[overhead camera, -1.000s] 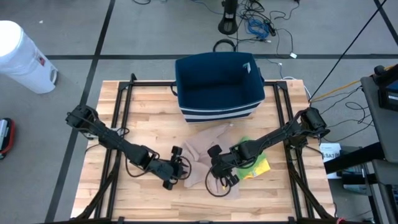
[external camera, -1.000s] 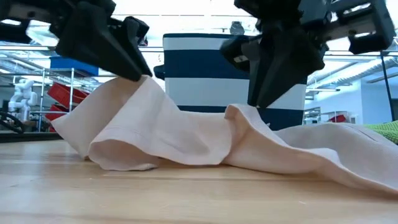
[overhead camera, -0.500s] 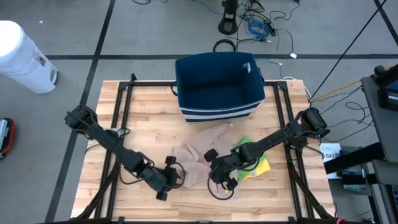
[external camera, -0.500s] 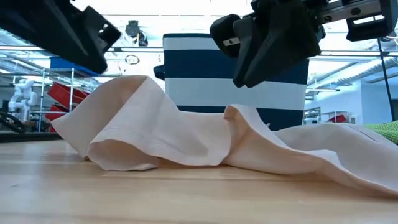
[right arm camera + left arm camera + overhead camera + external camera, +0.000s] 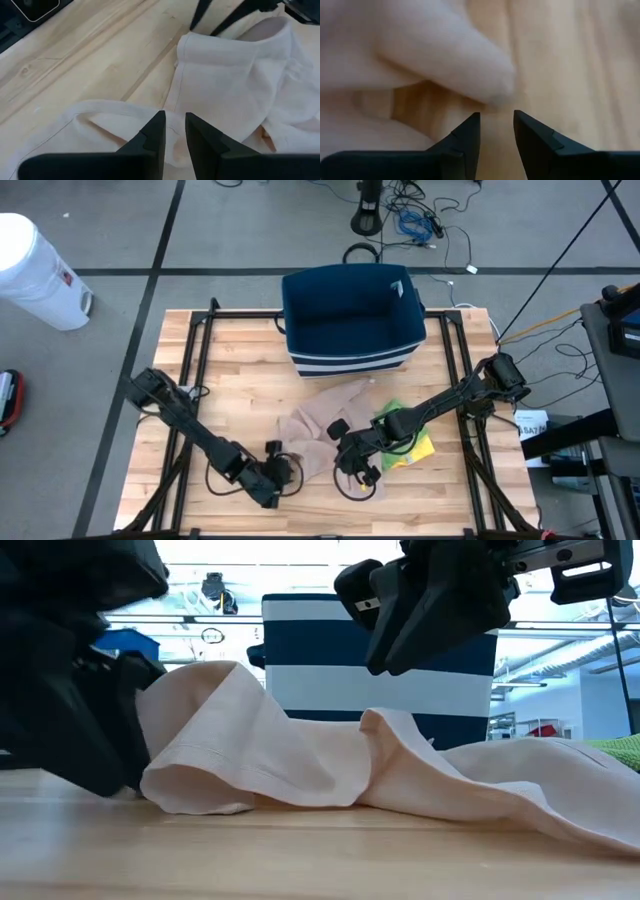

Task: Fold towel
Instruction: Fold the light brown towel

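Towel (image 5: 325, 425): crumpled beige heap mid-table, toward front edge, just in front of the blue bin (image 5: 350, 320). Thin, limp, light; drapes in soft humps w/ a stitched hem, so it'll sag and slide on the wood. Best grab is prob a hemmed corner or edge, not the bulk.

Left gripper (image 5: 495, 127): low on table at towel's front-left fold, fingers narrowly parted, nothing held.

Right gripper (image 5: 174, 131): above towel's front-right part, small gap, also empty.

Green cloth (image 5: 415, 442) touching towel's right side.

A pale beige towel (image 5: 322, 427) lies crumpled in rumpled folds on the table.
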Controlling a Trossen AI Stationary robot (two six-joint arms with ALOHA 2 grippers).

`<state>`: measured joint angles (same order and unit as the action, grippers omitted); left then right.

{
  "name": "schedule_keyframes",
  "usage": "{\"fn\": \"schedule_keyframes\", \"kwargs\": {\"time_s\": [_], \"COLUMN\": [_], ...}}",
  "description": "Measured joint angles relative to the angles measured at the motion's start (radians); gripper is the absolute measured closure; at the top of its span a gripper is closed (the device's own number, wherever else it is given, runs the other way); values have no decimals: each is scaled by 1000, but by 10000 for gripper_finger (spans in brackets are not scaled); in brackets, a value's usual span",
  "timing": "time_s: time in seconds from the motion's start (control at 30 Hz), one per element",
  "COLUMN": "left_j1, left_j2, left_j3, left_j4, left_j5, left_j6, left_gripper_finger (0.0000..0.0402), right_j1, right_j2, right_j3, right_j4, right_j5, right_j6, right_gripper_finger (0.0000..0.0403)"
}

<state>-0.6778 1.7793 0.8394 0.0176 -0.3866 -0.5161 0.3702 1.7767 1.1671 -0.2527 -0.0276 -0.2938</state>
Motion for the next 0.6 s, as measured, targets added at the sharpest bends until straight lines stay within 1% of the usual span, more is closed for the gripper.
{"fn": "schedule_keyframes", "kwargs": {"time_s": [0.13,0.2,0.3,0.37,0.47,0.6], "left_j1": [-4,-4,0,8,24,41], "left_j2": [29,33,33,33,33,33], "left_j3": [0,0,0,0,0,0], "left_j4": [46,76,81,82,73,73], "left_j5": [-36,-58,-123,-131,-130,-131], "left_j6": [-24,-25,-40,-38,-35,-35], "left_gripper_finger": [269,256,236,227,227,240], "right_j1": [0,0,0,0,0,0], "right_j2": [0,0,0,0,0,0], "right_j3": [0,0,0,0,0,0], "right_j4": [-2,-3,-3,-1,-2,-2], "right_j5": [1,1,1,1,1,1], "right_j6": [25,34,39,40,43,43], "right_gripper_finger": [321,313,306,305,305,305]}}
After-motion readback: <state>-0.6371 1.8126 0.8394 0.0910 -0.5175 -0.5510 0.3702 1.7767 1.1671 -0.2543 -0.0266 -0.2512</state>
